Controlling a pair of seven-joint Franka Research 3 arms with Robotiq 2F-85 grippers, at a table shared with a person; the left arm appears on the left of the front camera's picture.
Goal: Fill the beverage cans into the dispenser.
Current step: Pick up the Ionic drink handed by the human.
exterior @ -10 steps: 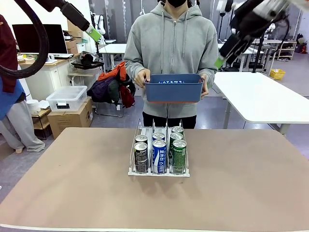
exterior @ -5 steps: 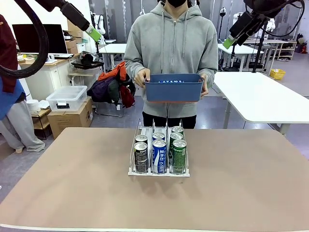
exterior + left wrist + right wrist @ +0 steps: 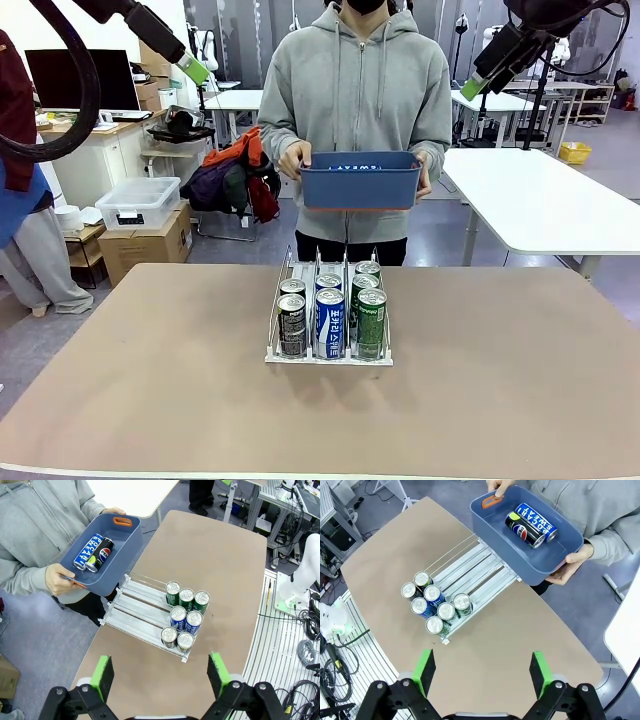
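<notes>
Left fingers (image 3: 103,676) and right fingers (image 3: 538,672) spread, empty — tan table (image 3: 520,400) bearing dispenser (image 3: 330,361), white tables (image 3: 540,195) beyond

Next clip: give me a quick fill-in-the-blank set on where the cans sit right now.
The dispenser holds ___ upright beverage cans.
Its three-can lane holds the ___ cans.
The person holds a blue bin with ___ cans lying inside.
The left gripper and right gripper have their jaws ___.
Missing words: seven; green; two; open.
</notes>
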